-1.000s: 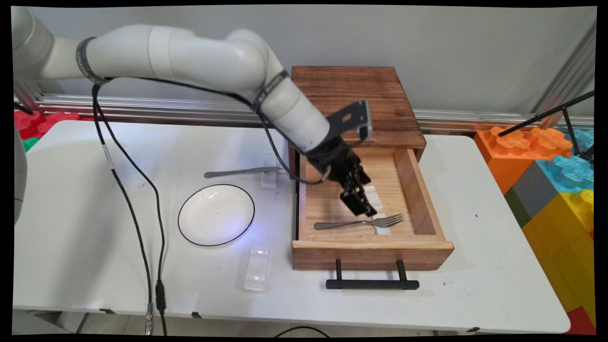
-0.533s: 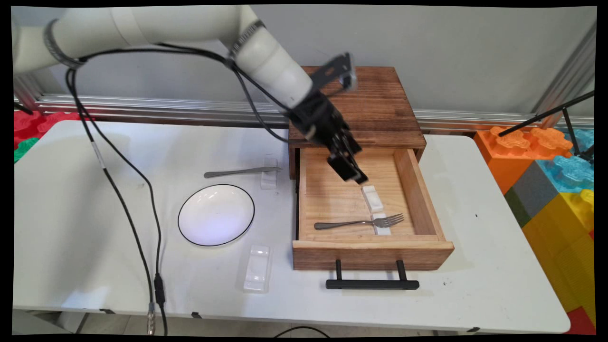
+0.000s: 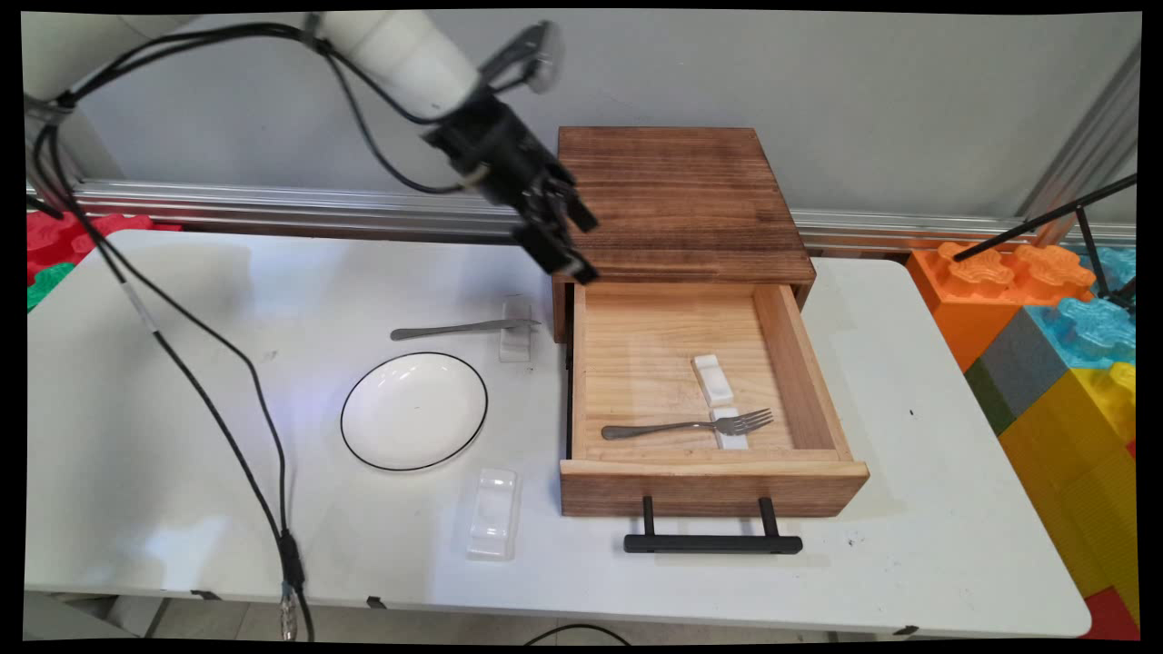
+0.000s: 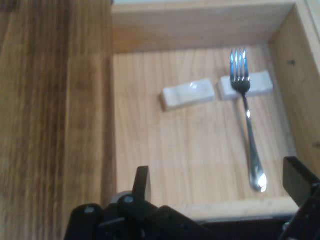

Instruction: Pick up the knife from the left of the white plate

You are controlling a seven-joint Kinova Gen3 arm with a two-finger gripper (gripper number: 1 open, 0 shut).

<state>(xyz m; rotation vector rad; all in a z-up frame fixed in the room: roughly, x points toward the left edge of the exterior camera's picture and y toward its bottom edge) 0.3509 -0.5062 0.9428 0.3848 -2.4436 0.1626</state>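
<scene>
While your jaws [image 3: 556, 238] stand apart and empty, the fork [image 4: 246, 112] lies below and ahead in the open drawer [image 3: 800, 363], tines propped on a white rest [image 4: 262, 84].

Arm [image 3: 391, 41]: upper links cut off by top edge
Cables [image 3: 291, 581]: run off bottom edge
Toy blocks [image 3: 1072, 363]: cropped at right edge

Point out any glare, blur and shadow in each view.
Main view: the gripper and arm look motion-blurred; the drawer casts a soft shadow on the table. Hand view: glare streaks the fork; both white rests look soft.
</scene>
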